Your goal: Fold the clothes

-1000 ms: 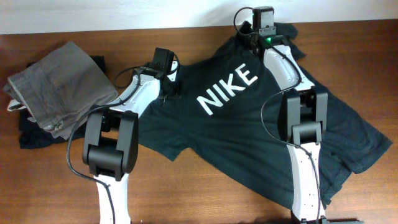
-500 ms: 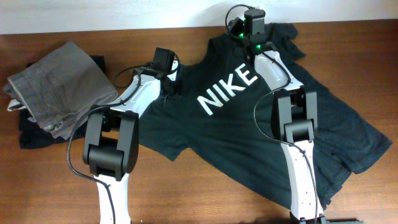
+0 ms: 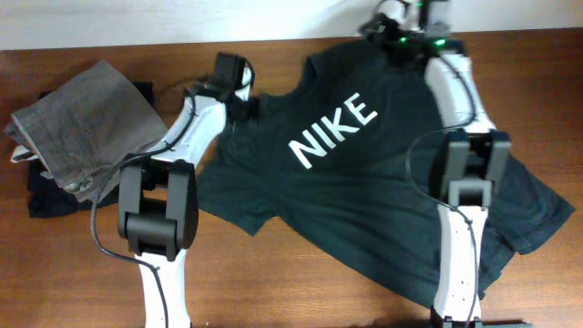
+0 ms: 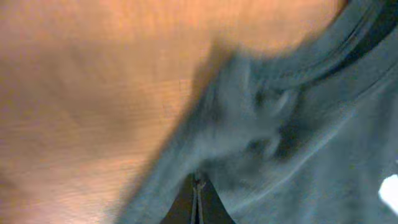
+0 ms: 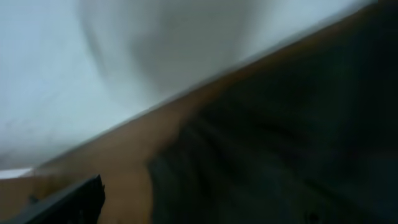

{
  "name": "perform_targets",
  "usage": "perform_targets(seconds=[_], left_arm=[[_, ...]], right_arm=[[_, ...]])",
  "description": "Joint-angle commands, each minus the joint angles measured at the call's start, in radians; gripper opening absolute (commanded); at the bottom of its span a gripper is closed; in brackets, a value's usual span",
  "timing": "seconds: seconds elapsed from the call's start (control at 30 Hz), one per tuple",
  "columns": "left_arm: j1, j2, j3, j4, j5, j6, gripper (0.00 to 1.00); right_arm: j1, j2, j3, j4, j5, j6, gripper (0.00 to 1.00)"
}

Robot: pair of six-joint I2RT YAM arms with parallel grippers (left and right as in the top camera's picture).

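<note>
The dark T-shirt (image 3: 364,182) with white NIKE lettering lies spread face up from the table's middle to its right. My left gripper (image 3: 244,100) sits at the shirt's left shoulder. In the left wrist view it (image 4: 198,198) is shut, and the grey-looking shirt fabric (image 4: 261,137) lies loose below its tips, with the collar rim at the upper right. My right gripper (image 3: 381,25) is at the table's far edge by the shirt's top. The blurred right wrist view shows only one finger (image 5: 68,202), far to the left, with nothing beside it, over the bare wood.
Folded grey trousers (image 3: 86,123) lie at the left on a black folded garment (image 3: 46,196). A white wall (image 3: 182,18) runs along the table's far edge. Bare wood (image 3: 301,273) shows in front of the shirt.
My right gripper has opened and swung right and back, from the collar to the table's far edge. My left gripper has shifted slightly up and left, staying shut.
</note>
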Motion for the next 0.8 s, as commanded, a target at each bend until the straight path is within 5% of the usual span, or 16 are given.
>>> perform_targets(seconds=[0.0,0.23,0.57,0.77], left_arm=[[-0.005,-0.052,0.140,-0.053,-0.008,0.047,0.01],[-0.005,-0.052,0.338,-0.150,-0.008,0.089,0.01],[0.015,-0.051,0.370,-0.135,0.090,0.100,0.00],[0.010,-0.051,0.400,-0.116,0.108,0.104,0.00]], right_arm=[[-0.020,-0.124,0.071,-0.117,0.018,-0.101,0.99],[-0.046,-0.269,0.075,-0.409,0.175,-0.230,0.99],[-0.047,-0.390,0.075,-0.824,0.478,-0.251,0.99],[-0.047,-0.404,0.075,-0.984,0.481,-0.250,0.99]])
